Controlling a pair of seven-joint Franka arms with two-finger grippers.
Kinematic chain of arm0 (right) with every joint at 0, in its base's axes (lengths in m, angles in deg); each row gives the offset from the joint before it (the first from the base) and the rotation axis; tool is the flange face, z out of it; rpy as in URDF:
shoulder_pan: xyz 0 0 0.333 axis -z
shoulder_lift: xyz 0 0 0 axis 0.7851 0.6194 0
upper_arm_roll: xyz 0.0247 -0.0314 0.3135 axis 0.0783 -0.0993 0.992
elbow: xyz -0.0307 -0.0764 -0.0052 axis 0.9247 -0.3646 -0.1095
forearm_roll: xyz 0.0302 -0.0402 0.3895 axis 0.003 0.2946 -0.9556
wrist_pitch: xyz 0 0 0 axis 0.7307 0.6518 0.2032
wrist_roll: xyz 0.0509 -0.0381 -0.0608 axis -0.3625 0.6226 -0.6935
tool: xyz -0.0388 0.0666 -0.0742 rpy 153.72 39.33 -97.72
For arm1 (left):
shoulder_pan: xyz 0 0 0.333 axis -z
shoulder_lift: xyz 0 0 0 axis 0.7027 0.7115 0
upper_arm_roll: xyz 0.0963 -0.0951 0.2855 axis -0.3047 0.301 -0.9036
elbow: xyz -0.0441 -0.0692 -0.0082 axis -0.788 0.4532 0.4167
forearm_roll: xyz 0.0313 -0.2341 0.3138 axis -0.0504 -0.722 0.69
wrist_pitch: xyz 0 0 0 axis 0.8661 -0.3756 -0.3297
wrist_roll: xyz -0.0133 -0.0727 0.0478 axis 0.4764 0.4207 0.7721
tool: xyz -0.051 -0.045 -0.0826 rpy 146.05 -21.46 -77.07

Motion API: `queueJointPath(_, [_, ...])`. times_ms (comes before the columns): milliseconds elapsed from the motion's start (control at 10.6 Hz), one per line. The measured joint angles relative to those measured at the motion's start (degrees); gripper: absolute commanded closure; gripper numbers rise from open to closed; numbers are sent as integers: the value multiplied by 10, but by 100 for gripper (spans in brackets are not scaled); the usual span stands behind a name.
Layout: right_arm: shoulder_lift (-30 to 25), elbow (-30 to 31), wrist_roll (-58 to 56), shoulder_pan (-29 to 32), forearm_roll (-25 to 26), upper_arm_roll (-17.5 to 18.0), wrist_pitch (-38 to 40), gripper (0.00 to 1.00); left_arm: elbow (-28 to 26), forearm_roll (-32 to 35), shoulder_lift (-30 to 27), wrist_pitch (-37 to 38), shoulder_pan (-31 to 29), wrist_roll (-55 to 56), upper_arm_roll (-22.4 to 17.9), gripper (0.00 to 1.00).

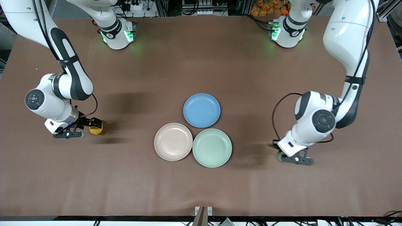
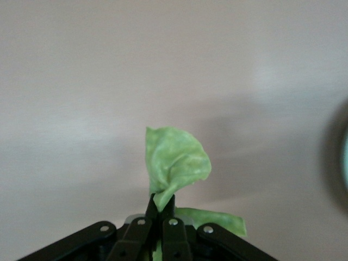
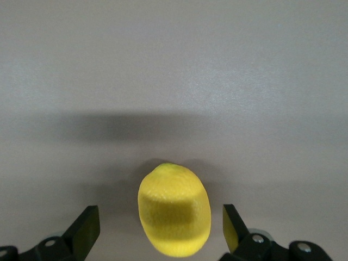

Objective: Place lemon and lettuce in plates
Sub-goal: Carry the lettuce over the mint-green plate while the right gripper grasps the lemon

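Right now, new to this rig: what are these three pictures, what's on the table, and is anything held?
Two white robot arms stand at a brown table, each ending in a two-finger gripper. The wide picture comes from a high camera facing the arms, so their bases sit along its top. The other two come from cameras on the wrists, looking past each gripper.

Three plates sit mid-table, all empty: a blue plate, and nearer the camera a pink plate beside a green plate.

The left gripper, over bare table toward its own end, is shut on the lettuce, a crumpled green leaf.

The right gripper, toward the other end of the table, is open with the lemon between its fingers. The fingers do not touch it, so it is not held.
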Motion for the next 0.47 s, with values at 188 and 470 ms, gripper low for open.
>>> queueJointPath(188, [20,0,-1,0,0,0,-22,0,0,-7,-10,0,8,40,36,100])
queueJointPath(470, [42,0,-2,1,0,0,-35,0,0,-12,-10,-15,28,51,64,100])
